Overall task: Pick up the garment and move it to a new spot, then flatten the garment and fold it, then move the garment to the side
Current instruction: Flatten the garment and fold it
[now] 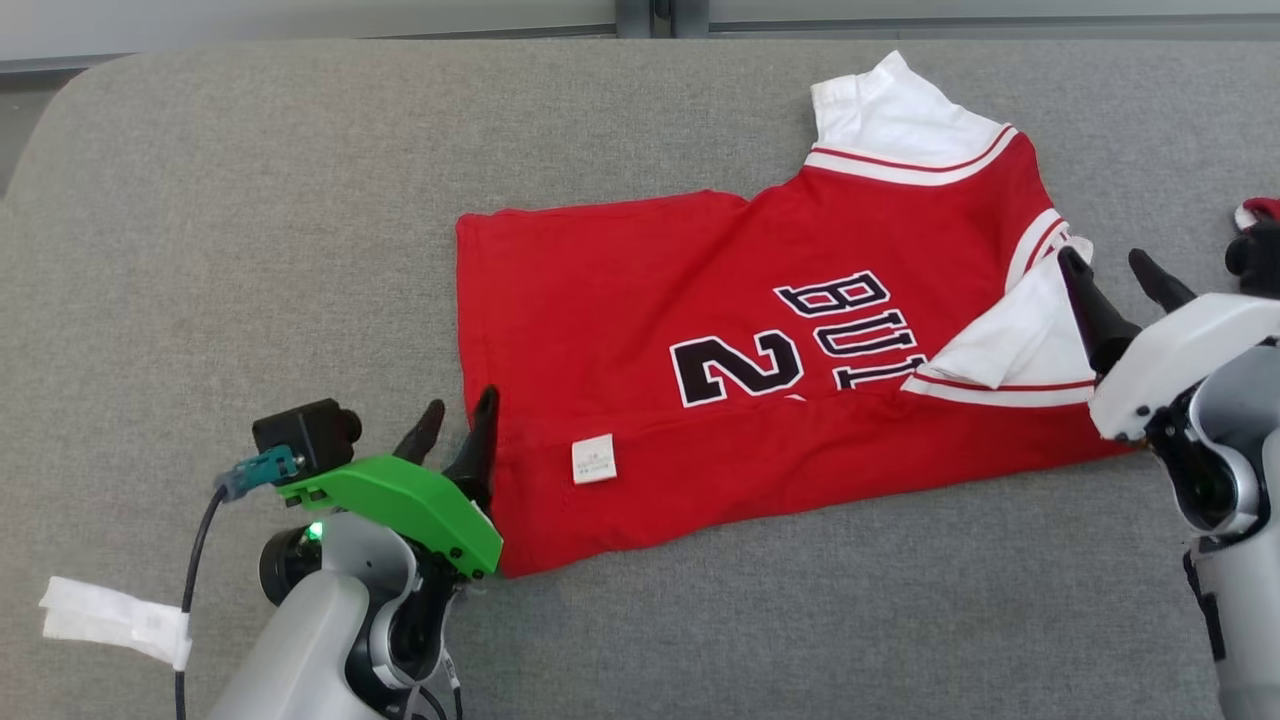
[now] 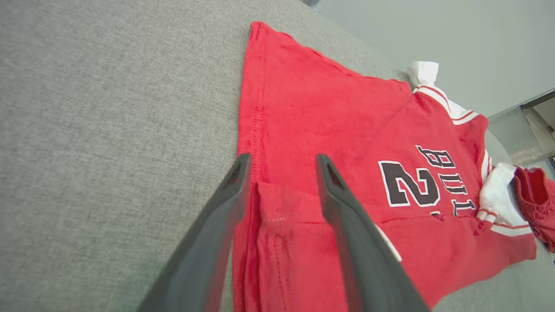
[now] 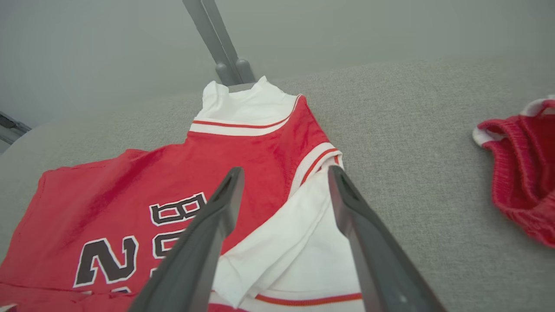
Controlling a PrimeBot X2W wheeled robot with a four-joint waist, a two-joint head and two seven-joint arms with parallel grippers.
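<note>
The garment (image 1: 620,300) is a red jersey with white sleeves and black lettering, lying on the grey padded surface (image 1: 250,220) with its near edge folded up over the body. A white tag (image 1: 593,459) shows on that folded strip. My left gripper (image 1: 460,400) stands open at the jersey's near left corner, its fingers straddling the end of the fold (image 2: 284,157). At the right end my right gripper (image 1: 1104,255) is open above the folded-in white sleeve (image 3: 303,242), with its fingers (image 3: 286,170) apart and nothing gripped.
A second red knitted piece (image 3: 520,173) lies on the surface just right of the jersey, beside my right wrist (image 1: 1258,212). A white paper strip (image 1: 110,618) hangs by my left arm's cable. Bare grey surface stretches to the left and along the front.
</note>
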